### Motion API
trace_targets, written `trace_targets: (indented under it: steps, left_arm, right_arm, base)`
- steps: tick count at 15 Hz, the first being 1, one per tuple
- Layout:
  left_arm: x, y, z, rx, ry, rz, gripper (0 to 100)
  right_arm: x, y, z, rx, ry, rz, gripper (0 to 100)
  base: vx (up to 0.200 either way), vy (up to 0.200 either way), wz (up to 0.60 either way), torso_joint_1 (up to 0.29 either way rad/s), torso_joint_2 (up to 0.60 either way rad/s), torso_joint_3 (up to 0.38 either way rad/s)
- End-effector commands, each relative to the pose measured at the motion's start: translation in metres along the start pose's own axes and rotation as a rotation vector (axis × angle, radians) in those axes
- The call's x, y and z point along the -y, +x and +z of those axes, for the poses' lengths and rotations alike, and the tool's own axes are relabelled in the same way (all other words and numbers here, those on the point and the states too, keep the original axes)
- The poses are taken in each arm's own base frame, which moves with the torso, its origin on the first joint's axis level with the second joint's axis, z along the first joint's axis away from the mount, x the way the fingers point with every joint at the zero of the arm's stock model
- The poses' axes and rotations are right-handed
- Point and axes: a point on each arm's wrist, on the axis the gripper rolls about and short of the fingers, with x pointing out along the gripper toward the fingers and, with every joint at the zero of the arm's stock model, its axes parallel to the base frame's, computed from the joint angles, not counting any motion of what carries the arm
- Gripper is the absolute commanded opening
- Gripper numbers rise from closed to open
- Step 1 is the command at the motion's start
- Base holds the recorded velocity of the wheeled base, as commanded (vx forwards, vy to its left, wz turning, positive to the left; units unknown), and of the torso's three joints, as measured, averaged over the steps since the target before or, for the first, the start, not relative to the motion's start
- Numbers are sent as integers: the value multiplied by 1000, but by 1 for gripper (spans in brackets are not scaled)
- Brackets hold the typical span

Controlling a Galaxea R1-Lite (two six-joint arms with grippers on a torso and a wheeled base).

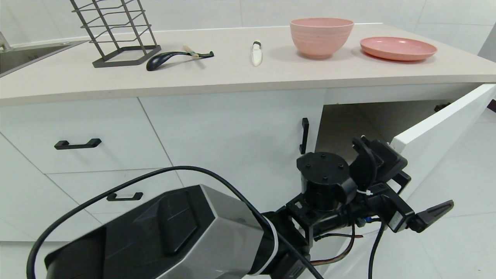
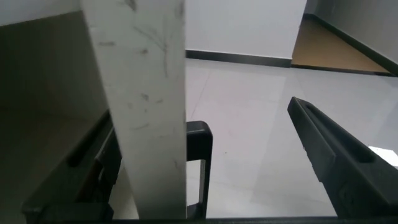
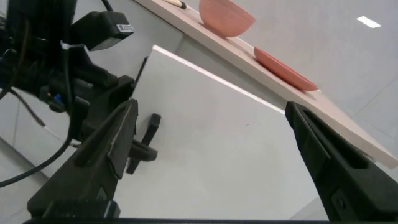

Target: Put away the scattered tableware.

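On the countertop (image 1: 232,75) stand a pink bowl (image 1: 321,37) (image 3: 227,17) and, right of it, a pink plate (image 1: 398,48) (image 3: 283,68). A white spoon (image 1: 256,54) lies mid-counter. Farther left is a black spoon (image 1: 162,60) with a short wooden stick (image 1: 190,51) across its handle. Below the plate, a white cabinet door (image 1: 438,131) (image 2: 146,112) (image 3: 211,124) stands swung open. My left gripper (image 1: 416,209) (image 2: 199,162) is open and straddles the door's free edge near its black handle (image 3: 144,143). My right gripper (image 3: 214,162) is open and empty, facing the door's outer side.
A dark wire dish rack (image 1: 116,35) stands at the counter's back left, beside a steel sink (image 1: 27,56). The open cabinet's inside (image 1: 356,124) is dim and looks bare. Closed drawers and a door with black handles (image 1: 304,135) fill the cabinet front. White floor (image 1: 461,193) lies to the right.
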Motion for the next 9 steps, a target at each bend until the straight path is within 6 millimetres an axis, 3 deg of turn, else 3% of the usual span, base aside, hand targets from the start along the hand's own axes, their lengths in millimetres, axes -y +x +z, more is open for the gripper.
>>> trace_targets:
  steps: [1,6,9]
  left_arm:
    - [11,4,-2,1,-15,-14,100]
    - [32,11,-15,-11,-43,-42,100]
    - [55,19,-32,-14,-76,-73,100]
  right_arm:
    - [-2,-2,4,13,-23,-8,100]
    - [-3,-3,7,29,-33,-2,100]
    - [-5,-5,12,63,-60,3,100]
  base:
    - [0,0,0,0,0,0]
    - [0,0,0,0,0,0]
    - [0,0,0,0,0,0]
